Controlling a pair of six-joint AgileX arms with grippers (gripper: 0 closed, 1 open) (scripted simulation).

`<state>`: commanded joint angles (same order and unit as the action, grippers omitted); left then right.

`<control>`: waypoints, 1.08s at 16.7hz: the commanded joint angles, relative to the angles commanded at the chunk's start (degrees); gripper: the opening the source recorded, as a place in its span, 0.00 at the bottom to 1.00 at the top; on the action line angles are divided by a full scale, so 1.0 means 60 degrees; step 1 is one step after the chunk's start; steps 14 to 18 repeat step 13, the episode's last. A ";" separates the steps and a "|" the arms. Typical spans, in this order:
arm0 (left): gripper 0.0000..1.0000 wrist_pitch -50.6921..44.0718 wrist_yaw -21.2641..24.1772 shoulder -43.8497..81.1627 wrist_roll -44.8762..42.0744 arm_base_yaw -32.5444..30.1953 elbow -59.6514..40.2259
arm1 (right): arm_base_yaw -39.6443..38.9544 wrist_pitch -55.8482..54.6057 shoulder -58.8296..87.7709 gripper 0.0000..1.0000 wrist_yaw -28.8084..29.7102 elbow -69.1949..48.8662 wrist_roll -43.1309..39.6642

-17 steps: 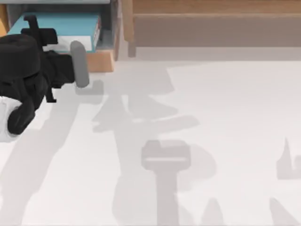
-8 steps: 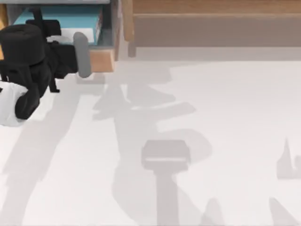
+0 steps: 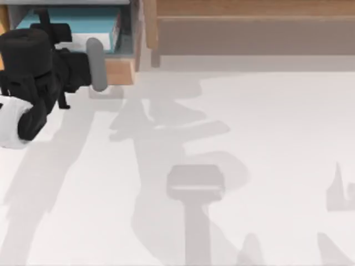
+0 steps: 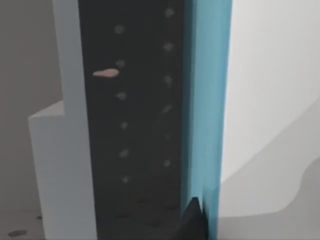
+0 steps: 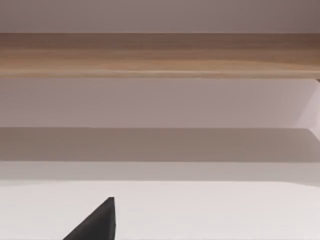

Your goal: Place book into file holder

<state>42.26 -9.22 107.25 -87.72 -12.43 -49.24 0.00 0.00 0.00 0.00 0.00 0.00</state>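
Teal book point(image 3: 83, 25) lying inside the grey file holder point(image 3: 119, 69) at the counter's point(image 3: 249, 166) far left, left gripper point(image 3: 95, 64) at the holder's wooden front lip, jaws' state cannot tell, long brown shelf point(image 3: 249, 27) along the far right

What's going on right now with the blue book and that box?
Left tool at the file holder, top left of table. Book lies inside it. Long wooden shelf alongside, not in the way.
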 joint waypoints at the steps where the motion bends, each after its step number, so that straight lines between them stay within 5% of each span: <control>1: 0.53 0.0000 0.0000 0.0000 0.0000 0.0000 0.0000 | 0.0000 0.0000 0.0000 1.00 0.0000 0.0000 0.0000; 7: 0.98 0.0000 0.0000 0.0000 0.0000 0.0000 0.0000 | 0.0000 0.0000 0.0000 1.00 0.0000 0.0000 0.0000; 18: 1.00 0.0000 0.0000 0.0000 0.0000 0.0000 0.0000 | 0.0000 0.0000 0.0000 1.00 0.0000 0.0000 0.0000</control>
